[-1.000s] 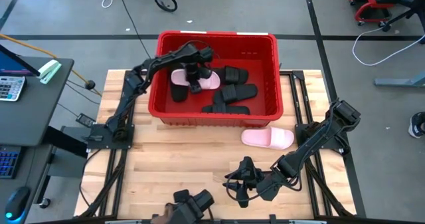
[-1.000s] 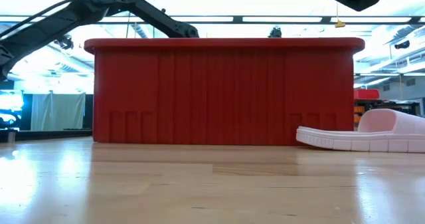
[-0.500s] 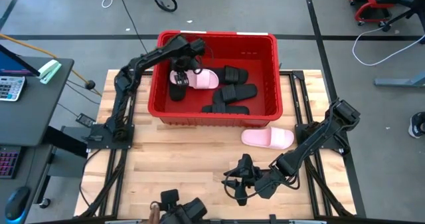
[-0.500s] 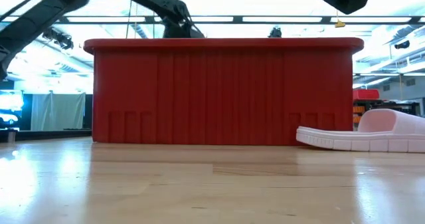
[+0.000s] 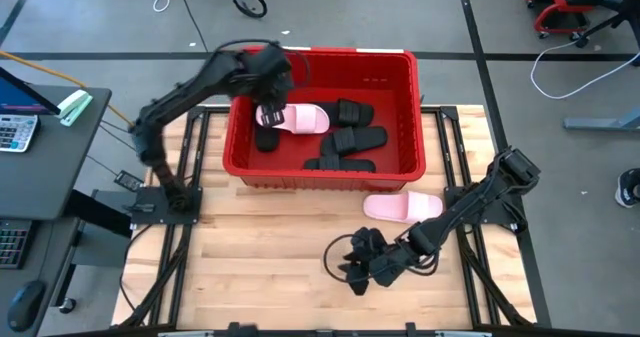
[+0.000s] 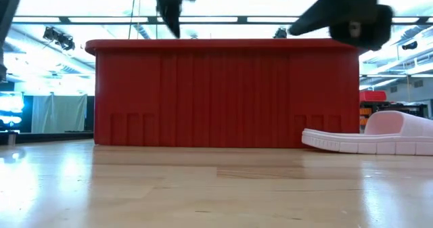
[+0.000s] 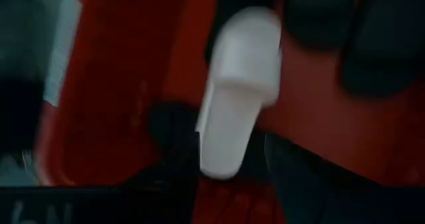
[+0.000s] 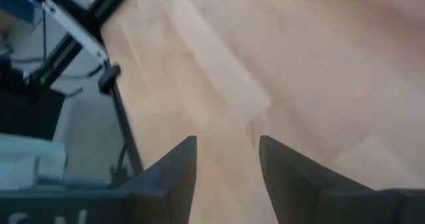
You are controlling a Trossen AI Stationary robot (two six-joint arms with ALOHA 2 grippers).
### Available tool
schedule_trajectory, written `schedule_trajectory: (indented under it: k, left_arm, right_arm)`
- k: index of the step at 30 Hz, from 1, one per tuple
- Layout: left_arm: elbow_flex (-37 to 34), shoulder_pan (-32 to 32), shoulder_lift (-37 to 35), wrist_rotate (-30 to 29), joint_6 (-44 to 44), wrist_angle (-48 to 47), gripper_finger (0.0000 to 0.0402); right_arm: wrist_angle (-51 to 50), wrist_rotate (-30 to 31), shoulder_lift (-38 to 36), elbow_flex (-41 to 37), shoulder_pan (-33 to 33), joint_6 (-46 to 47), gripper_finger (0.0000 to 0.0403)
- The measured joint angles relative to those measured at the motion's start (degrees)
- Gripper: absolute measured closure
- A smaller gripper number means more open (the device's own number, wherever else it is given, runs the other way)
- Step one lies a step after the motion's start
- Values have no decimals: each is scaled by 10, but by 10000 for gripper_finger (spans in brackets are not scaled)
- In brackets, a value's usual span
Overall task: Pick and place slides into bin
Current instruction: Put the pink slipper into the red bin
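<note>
The red bin (image 5: pixel 322 53) stands at the table's far middle and fills the low view (image 6: pixel 226 93). In it lie a pale pink slide (image 5: pixel 296 118) and several black slides (image 5: pixel 352 139). My left gripper (image 5: pixel 268 89) hangs open and empty over the bin's far left part. Its wrist view looks down on the pink slide (image 7: pixel 239 91). A second pale pink slide (image 5: pixel 403 208) lies sole down on the table in front of the bin, at the right of the low view (image 6: pixel 379 137). My right gripper (image 5: pixel 352 262) is open and empty over bare wood near the front (image 8: pixel 227 164).
Bare wooden table top (image 5: pixel 270 237) lies in front of the bin. A side desk with a calculator (image 5: pixel 15 132) stands beyond the table's left edge. Cables lie on the floor beyond the far edge.
My left gripper has risen out of the bin and drawn toward the bin's far left corner, away from the pink slide, which stays lying in the bin. My right gripper has come down a little, still above the table.
</note>
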Motion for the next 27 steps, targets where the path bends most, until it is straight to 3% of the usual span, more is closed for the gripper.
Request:
schedule_trajectory:
  k: [6, 11, 19, 24, 27]
  left_arm:
    - [1, -68, -89, 3, -119, 77, 237]
    - [1, -124, -129, 16, -220, 98, 239]
    - [1, -180, -131, 21, -234, 96, 240]
    - [0, -197, -118, 21, -234, 97, 239]
    - [0, -200, -113, 21, -234, 97, 240]
  right_arm:
    - [-10, -45, -5, 0, 33, 66, 234]
    - [-78, -47, -8, 0, 73, 205, 234]
    - [-271, -86, -8, 0, 165, 521, 234]
    - [-434, -76, -8, 0, 211, 635, 234]
    - [-529, -41, -9, 0, 211, 642, 233]
